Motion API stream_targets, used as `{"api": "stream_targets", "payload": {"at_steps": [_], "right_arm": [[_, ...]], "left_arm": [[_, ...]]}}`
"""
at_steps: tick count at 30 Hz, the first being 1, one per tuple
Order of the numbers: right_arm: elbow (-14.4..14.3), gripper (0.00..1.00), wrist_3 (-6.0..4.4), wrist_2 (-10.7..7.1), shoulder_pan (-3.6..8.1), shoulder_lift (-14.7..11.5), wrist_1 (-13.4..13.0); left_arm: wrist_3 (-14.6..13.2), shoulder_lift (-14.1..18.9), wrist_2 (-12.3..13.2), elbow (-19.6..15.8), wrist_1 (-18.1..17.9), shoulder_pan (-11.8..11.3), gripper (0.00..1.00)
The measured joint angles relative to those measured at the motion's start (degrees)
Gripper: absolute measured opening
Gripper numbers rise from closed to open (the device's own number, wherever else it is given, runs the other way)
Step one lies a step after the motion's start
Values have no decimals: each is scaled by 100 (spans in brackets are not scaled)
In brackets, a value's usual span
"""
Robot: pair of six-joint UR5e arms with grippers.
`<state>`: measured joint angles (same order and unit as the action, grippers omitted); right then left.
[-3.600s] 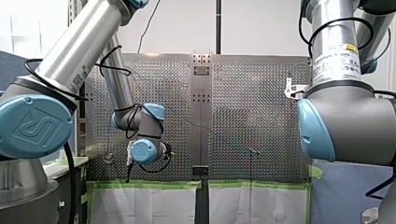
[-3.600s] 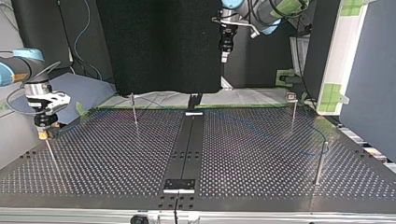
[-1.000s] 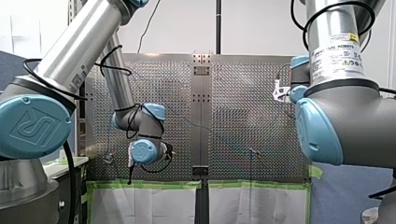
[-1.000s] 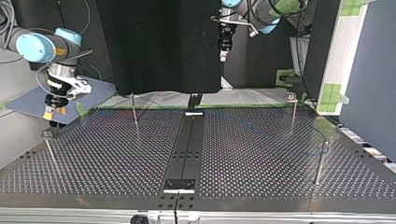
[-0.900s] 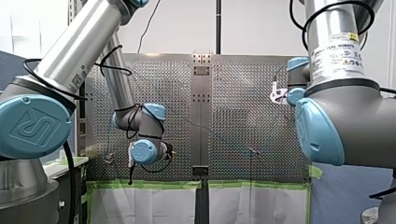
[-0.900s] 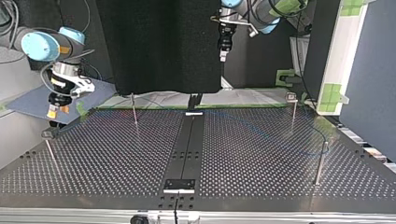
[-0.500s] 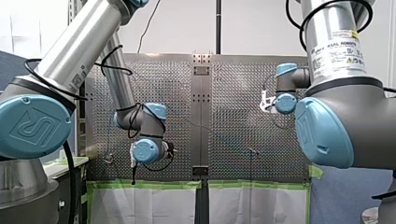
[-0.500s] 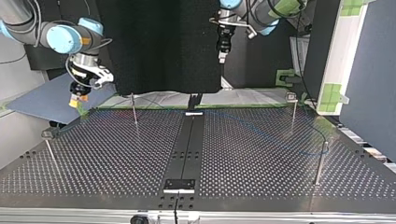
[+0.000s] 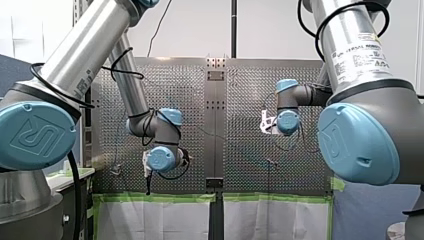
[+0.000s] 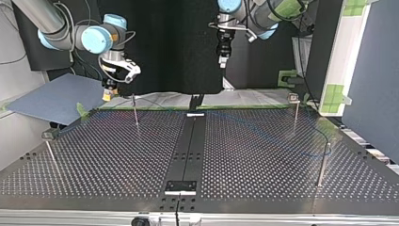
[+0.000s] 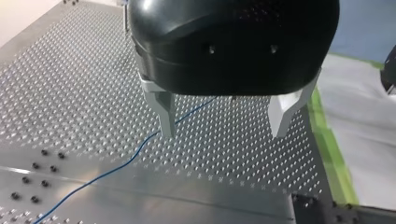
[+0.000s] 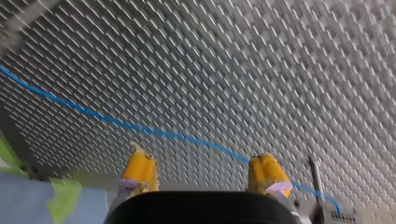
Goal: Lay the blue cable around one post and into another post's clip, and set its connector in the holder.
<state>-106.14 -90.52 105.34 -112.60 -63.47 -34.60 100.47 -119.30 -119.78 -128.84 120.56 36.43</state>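
Observation:
The thin blue cable (image 10: 273,138) lies loose on the perforated table (image 10: 117,165), running from the far middle toward a post (image 10: 323,162) at the top view's right. My left gripper (image 11: 224,126) hangs open high above the table (image 11: 70,93), with the cable (image 11: 116,165) passing below one metal finger (image 11: 164,112). It shows near the top view's top edge (image 10: 223,59). My right gripper (image 12: 202,172) is open too, yellow pads (image 12: 138,169) apart, and the cable (image 12: 154,133) crosses the table ahead of them. In the top view it (image 10: 108,95) hovers beside the far left post (image 10: 135,110).
Two more posts stand at the top view's near left (image 10: 51,153) and far right (image 10: 295,113). A black strip (image 10: 188,146) runs down the table's middle with a bracket (image 10: 180,186) at its near end. Green tape (image 9: 165,198) marks the table's edge.
My right arm has swung in from the table's side, in the top view from the left edge up to the far left post. My left gripper has shifted only slightly.

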Motion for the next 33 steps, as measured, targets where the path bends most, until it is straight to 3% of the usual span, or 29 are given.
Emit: {"api": "stream_targets", "payload": {"at_steps": [9,15,27,33], "right_arm": [[0,100,-83,33,-463,80,-68],[1,100,-65,92,-728,119,-163],[8,100,-126,153,-1311,654,-402],[3,100,-107,-11,-1623,784,-273]], "left_arm": [[28,0,-301,47,20,-29,100],[49,0,-419,46,134,-61,100],[67,0,-552,52,161,-149,100],[69,0,-618,50,162,-203,100]]}}
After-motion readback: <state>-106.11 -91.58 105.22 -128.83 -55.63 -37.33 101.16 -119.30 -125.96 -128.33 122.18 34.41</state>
